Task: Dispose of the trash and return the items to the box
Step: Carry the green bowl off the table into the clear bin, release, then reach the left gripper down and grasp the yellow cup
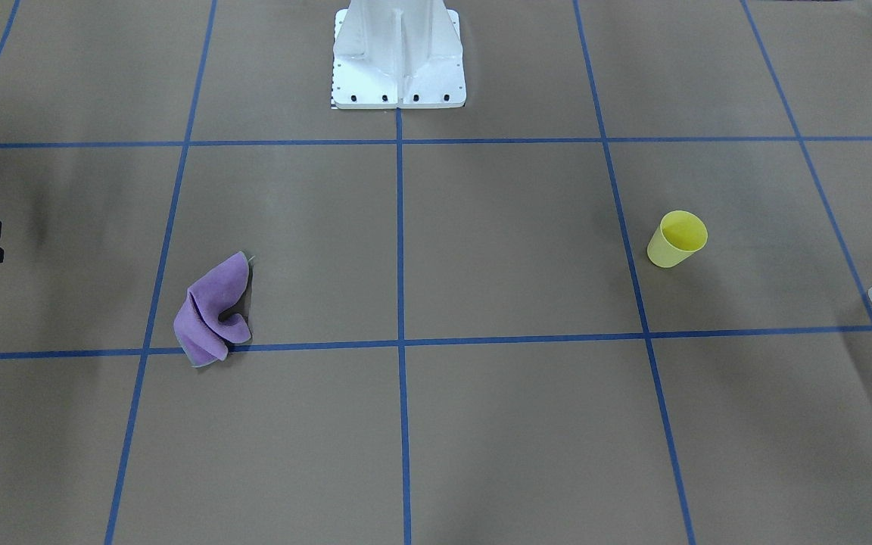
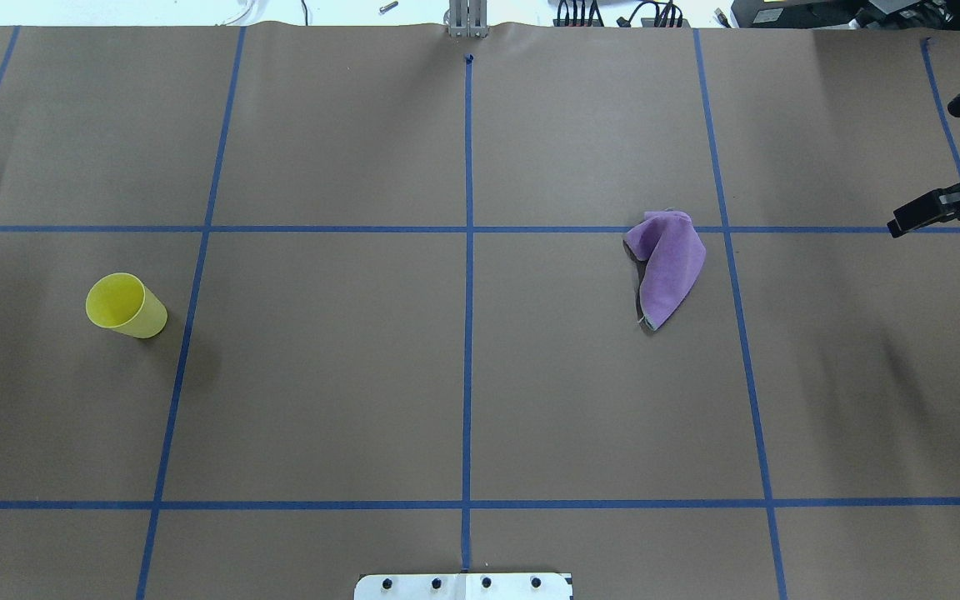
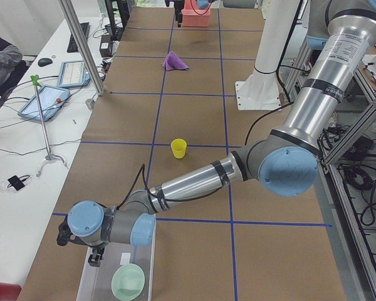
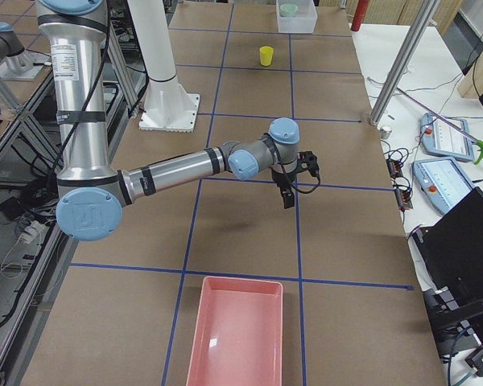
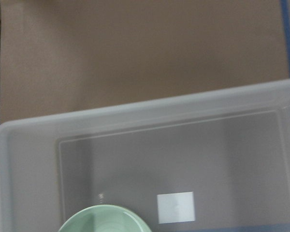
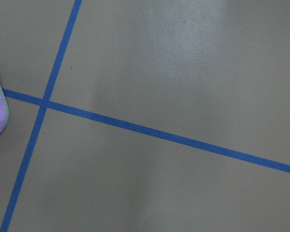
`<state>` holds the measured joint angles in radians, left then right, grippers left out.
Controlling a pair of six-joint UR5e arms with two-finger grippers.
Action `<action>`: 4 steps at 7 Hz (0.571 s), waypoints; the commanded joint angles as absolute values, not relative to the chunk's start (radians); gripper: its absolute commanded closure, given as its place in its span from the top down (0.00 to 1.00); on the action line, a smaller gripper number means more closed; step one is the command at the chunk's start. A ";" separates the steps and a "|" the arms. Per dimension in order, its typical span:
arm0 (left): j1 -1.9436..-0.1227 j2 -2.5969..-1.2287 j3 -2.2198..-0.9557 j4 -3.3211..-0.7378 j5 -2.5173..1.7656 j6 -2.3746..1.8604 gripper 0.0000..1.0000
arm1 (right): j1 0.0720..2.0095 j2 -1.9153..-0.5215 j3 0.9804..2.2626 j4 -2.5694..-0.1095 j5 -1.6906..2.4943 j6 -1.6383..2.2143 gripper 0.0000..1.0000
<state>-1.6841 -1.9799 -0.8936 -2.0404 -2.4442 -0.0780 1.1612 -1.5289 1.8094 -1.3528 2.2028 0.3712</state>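
The yellow cup (image 1: 677,239) stands upright on the brown table, also in the overhead view (image 2: 124,305). The mint-green bowl (image 3: 128,282) lies inside the translucent white bin (image 3: 88,282) at the table's left end; the left wrist view shows the bowl's rim (image 5: 106,220) and the bin's wall (image 5: 135,108). My left gripper (image 3: 95,257) hangs over the bin, and it is open. My right gripper (image 2: 897,227) hovers at the table's right side, right of a crumpled purple cloth (image 2: 667,265). It is cut off by the frame edge, so its jaws are unclear.
A pink tray (image 4: 237,334) lies empty at the table's right end. The white robot base (image 1: 398,60) stands at the table's back middle. Blue tape lines grid the brown paper. An operators' desk with tablets runs along the far side.
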 commanded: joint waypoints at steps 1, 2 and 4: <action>-1.576 -1.837 -1.388 -1.852 -2.490 -0.362 0.99 | 1.161 -1.528 1.809 -1.355 2.203 0.373 1.00; -1.480 -1.775 -1.572 -1.835 -2.490 -0.462 0.99 | 1.160 -1.528 1.806 -1.355 2.203 0.371 1.00; -1.263 -1.706 -1.738 -1.836 -2.473 -0.515 0.99 | 1.157 -1.522 1.804 -1.356 2.203 0.373 1.00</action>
